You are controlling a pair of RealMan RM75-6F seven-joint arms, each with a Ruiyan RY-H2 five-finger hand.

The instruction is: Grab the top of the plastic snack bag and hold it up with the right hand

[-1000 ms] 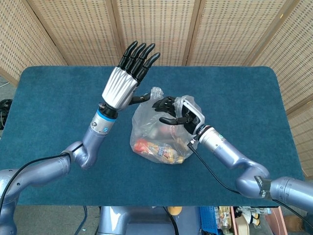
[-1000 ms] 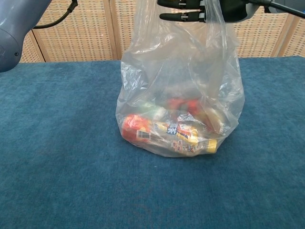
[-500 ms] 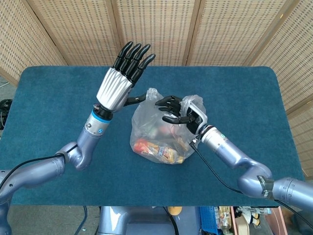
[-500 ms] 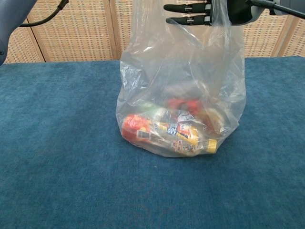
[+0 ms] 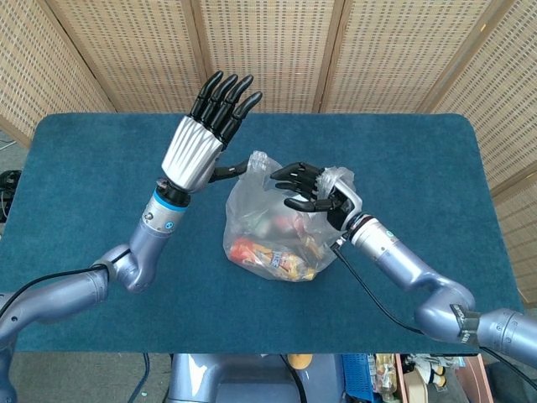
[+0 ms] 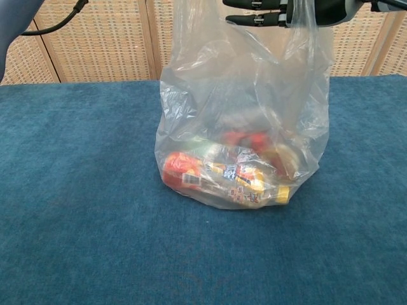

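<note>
The right hand (image 5: pixel 323 191) is through the handle of the bag (image 5: pixel 270 228), black fingers (image 6: pixel 254 5) reaching out of the crinkled clear plastic. The bag stands mid-table on the blue cloth (image 5: pixel 92 193), with bright snack packets (image 6: pixel 222 175) heaped at its bottom. The left hand (image 5: pixel 201 134) hangs raised just left of it, fingers straight and thumb hooked in the bag's left handle.

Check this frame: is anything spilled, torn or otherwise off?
Nothing stands out. The snack bag stands upright on the table, snacks inside, no tear visible. The right hand holds its top; the left hand is raised, open, its thumb hooked in the bag's left handle.
</note>
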